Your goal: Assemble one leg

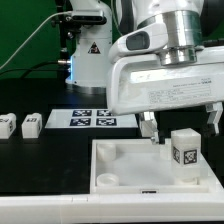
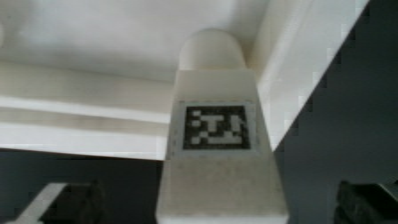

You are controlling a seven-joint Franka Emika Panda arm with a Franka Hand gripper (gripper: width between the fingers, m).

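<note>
Exterior view | arm pointing down at a tilt | gripper (image 1: 181, 128) released, fingers (image 1: 150, 127) straddling upright leg (image 1: 184, 152) | on tray (image 1: 120, 162)

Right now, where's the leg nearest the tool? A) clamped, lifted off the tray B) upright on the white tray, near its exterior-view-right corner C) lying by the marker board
B: the leg stands upright on the tray near that corner, and the open tool straddles it without touching.

The white tagged leg (image 1: 183, 150) (image 2: 217, 140) stands upright on the tray (image 1: 115, 165).
</note>
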